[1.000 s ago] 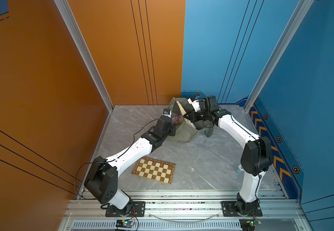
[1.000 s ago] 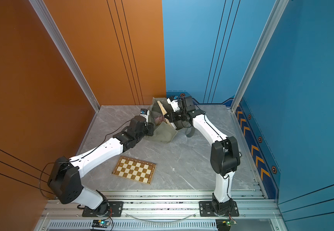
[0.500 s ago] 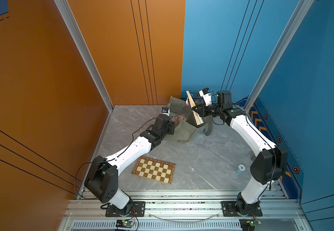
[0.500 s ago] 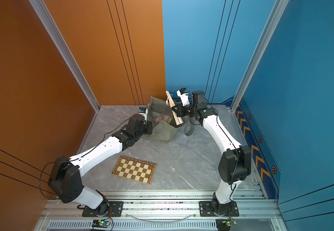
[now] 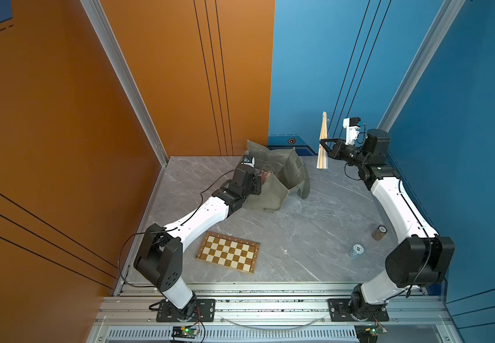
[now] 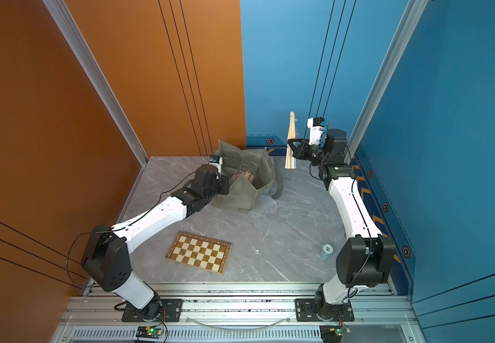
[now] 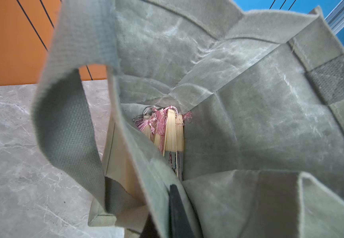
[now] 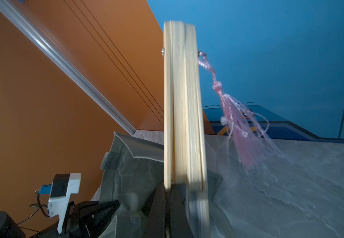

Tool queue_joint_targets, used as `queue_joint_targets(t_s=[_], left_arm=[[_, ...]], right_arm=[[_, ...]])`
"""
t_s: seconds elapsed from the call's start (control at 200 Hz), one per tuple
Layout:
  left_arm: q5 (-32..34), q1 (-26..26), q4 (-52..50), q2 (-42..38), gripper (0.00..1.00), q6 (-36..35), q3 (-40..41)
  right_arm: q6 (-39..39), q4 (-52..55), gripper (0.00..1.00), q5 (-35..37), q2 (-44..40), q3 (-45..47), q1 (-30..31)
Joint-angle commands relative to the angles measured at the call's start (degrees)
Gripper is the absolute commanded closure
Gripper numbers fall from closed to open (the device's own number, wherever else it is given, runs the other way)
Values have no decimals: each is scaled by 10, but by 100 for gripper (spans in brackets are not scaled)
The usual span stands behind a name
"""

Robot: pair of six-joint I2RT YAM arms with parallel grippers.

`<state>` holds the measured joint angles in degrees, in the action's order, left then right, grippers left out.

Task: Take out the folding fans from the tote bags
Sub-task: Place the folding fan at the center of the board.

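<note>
The olive tote bag (image 5: 273, 193) (image 6: 241, 193) stands open at the back of the floor. My left gripper (image 5: 258, 186) (image 7: 167, 208) is shut on the near rim of the tote bag (image 7: 249, 123), holding the mouth open. Several folding fans (image 7: 170, 134) with pale bamboo ribs and pink tassels lie at the bag's bottom. My right gripper (image 5: 324, 146) (image 6: 291, 146) (image 8: 168, 206) is shut on one closed fan (image 5: 323, 133) (image 6: 290, 133) (image 8: 182, 103). It holds that fan upright in the air, right of the bag and clear of it. The fan's pink tassel (image 8: 237, 127) hangs loose.
A brown-and-cream chessboard (image 5: 228, 252) (image 6: 199, 251) lies on the grey floor in front. Two small round items (image 5: 379, 232) (image 5: 356, 251) sit by the right arm's base. The orange and blue walls stand close behind the bag.
My right arm has lifted the fan out of the bag, up and away to the right. The left arm has stayed on the bag's rim.
</note>
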<state>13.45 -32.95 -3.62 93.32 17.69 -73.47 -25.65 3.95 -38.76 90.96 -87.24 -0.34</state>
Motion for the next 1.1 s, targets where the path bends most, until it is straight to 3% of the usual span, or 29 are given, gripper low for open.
queue_joint_targets(t_s=[0.0, 0.27, 0.486, 1.096], left_arm=[[5, 1, -11, 2, 100, -22, -24], [27, 2, -64, -10, 100, -69, -66], [33, -1, -104, -8, 100, -87, -106], [30, -18, -152, -1, 100, -147, -168]], right_arm=[[-60, -23, 100, 22, 3, 15, -27], [-108, 114, 100, 103, 53, -13, -76], [-134, 214, 100, 120, 115, -44, -80], [-159, 336, 100, 163, 247, -58, -62]])
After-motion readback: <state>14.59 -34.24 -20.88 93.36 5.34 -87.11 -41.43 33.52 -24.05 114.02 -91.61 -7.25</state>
